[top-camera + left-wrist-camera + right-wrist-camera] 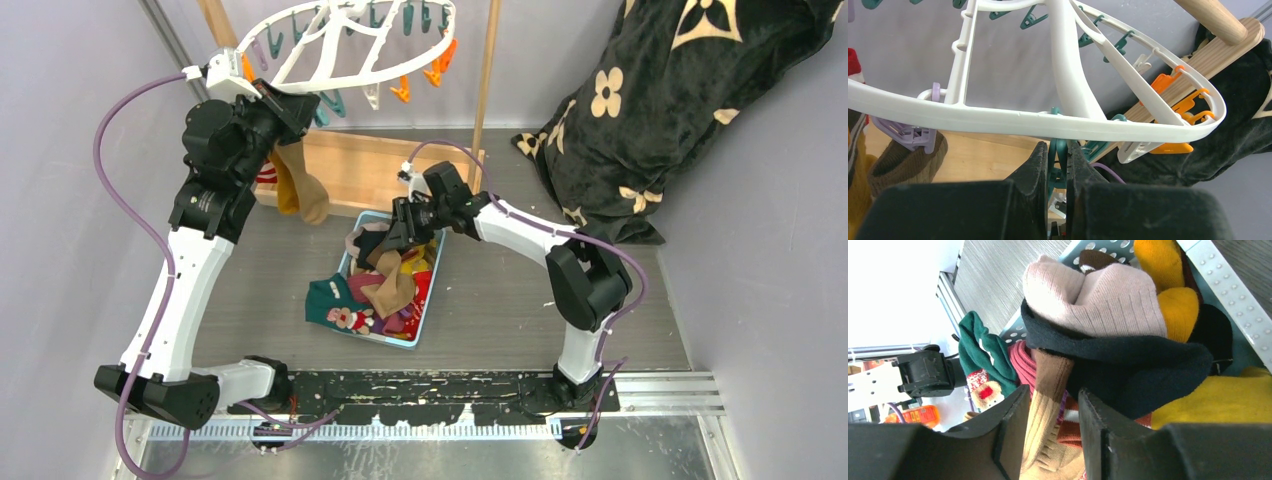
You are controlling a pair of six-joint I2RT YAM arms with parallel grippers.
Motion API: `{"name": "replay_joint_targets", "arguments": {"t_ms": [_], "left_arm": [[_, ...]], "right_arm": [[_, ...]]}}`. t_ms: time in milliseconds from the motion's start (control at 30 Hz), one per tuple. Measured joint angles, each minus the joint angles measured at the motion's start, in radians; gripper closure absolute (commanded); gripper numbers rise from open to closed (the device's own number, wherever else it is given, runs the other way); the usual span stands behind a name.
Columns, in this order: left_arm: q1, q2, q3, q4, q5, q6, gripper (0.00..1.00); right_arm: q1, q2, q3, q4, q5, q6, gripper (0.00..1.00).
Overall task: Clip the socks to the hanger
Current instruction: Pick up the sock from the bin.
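The white hanger [318,52] hangs at the top of the top view, with teal and orange clips round its rim; it also shows in the left wrist view [998,120]. My left gripper [298,104] is up at its near rim, shut on a teal clip [1060,147]. Mustard and brown socks [300,190] and a red-white striped one hang clipped below the rim. My right gripper [395,235] is down in the pile of socks [385,285], open, with a tan-brown sock [1048,400] between its jaws. A black sock [1128,360] lies just past the fingertips.
The socks fill a light blue perforated basket [425,310] at mid-table; a green Santa sock [330,300] hangs over its left edge. The wooden stand's post [487,70] and base [350,165] stand behind it. A black flower-patterned blanket [660,110] lies at the back right.
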Motion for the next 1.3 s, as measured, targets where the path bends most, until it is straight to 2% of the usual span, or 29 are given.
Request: {"name": "replay_joint_targets", "arguments": {"t_ms": [100, 200, 433, 567, 667, 800, 867, 1067, 1300], "left_arm": [[0.0, 0.0, 0.0, 0.0, 0.0, 0.0, 1.0], [0.0, 0.0, 0.0, 0.0, 0.0, 0.0, 1.0], [0.0, -0.004, -0.002, 0.0, -0.001, 0.0, 1.0], [0.0, -0.006, -0.002, 0.001, -0.005, 0.0, 1.0], [0.0, -0.006, -0.002, 0.001, -0.007, 0.0, 1.0], [0.0, -0.006, -0.002, 0.002, -0.007, 0.0, 1.0], [0.0, -0.006, -0.002, 0.002, -0.007, 0.0, 1.0], [0.0, -0.006, -0.002, 0.002, -0.007, 0.0, 1.0], [0.0, -0.006, -0.002, 0.001, -0.007, 0.002, 1.0]], "right_arm": [[0.0, 0.009, 0.013, 0.004, -0.014, 0.013, 0.63], [0.0, 0.011, 0.018, 0.006, -0.031, 0.021, 0.64], [0.0, 0.023, 0.05, -0.039, -0.066, 0.013, 0.59], [0.0, 0.035, 0.08, -0.1, -0.078, -0.016, 0.6], [0.001, 0.048, 0.112, -0.155, -0.08, -0.047, 0.68], [0.001, 0.05, 0.122, -0.181, -0.083, -0.067, 0.95], [0.001, 0.05, 0.124, -0.18, -0.082, -0.064, 0.99], [0.006, -0.017, 0.079, -0.06, -0.021, -0.04, 0.99], [0.04, -0.288, 0.06, 0.17, 0.085, -0.086, 0.99]]}}
